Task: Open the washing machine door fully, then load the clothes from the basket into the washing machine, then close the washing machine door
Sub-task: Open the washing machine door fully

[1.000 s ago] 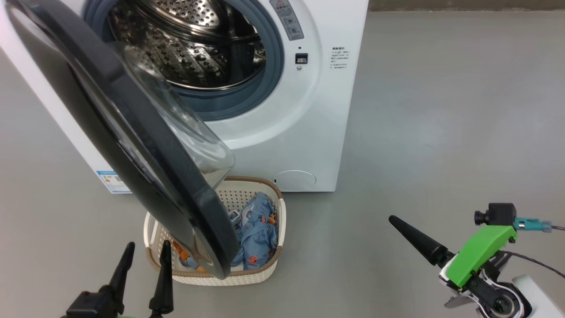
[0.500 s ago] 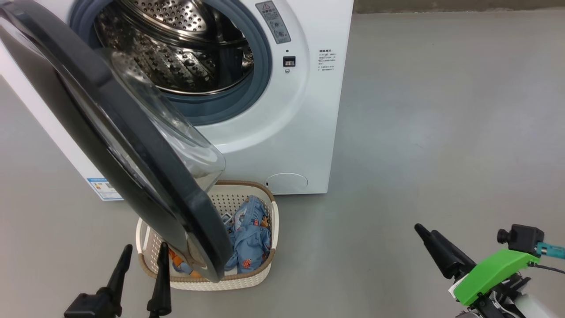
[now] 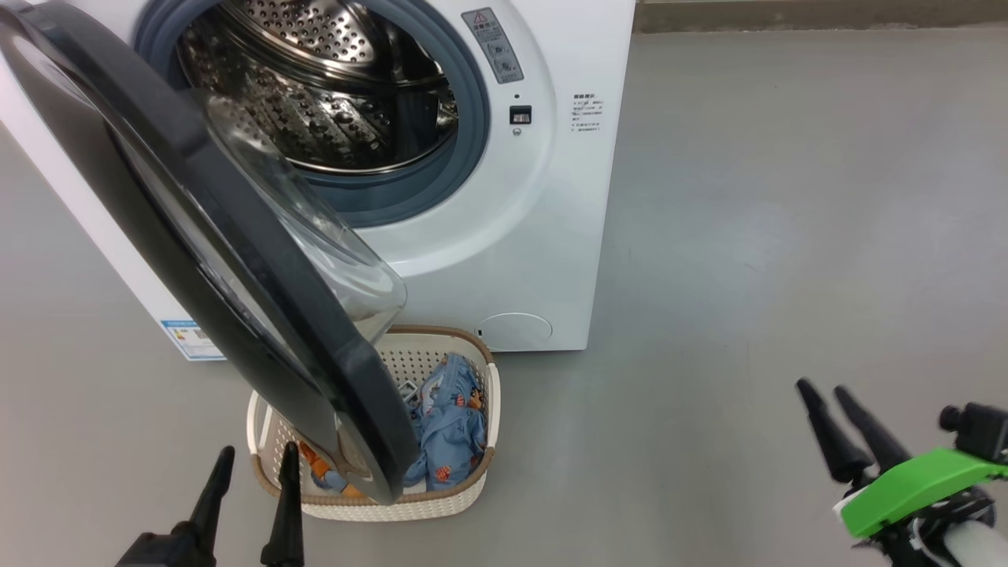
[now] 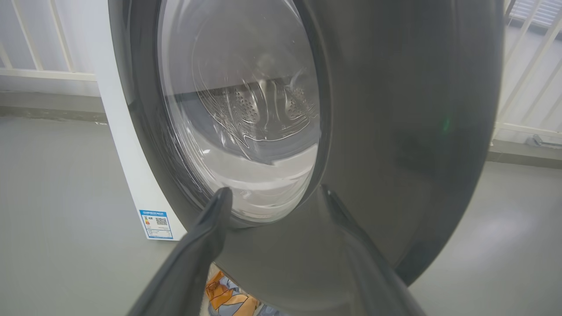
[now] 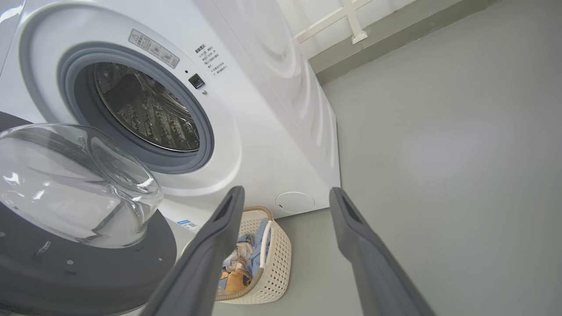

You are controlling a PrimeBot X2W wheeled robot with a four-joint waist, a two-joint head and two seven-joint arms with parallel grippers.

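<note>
The floor is smooth and grey, with a dull shine. In the head view a darker brownish strip runs along its far edge, at the top right. In the left wrist view a low grey kerb borders the floor, and above it stands a white railing with thin bars, some upright and some slanted. At the far right of that view a small metal fitting sits on the kerb, at the foot of the bars. In the right wrist view white bars rise from the kerb at the far side, and a soft pale reflection lies on the floor at the right.
</note>
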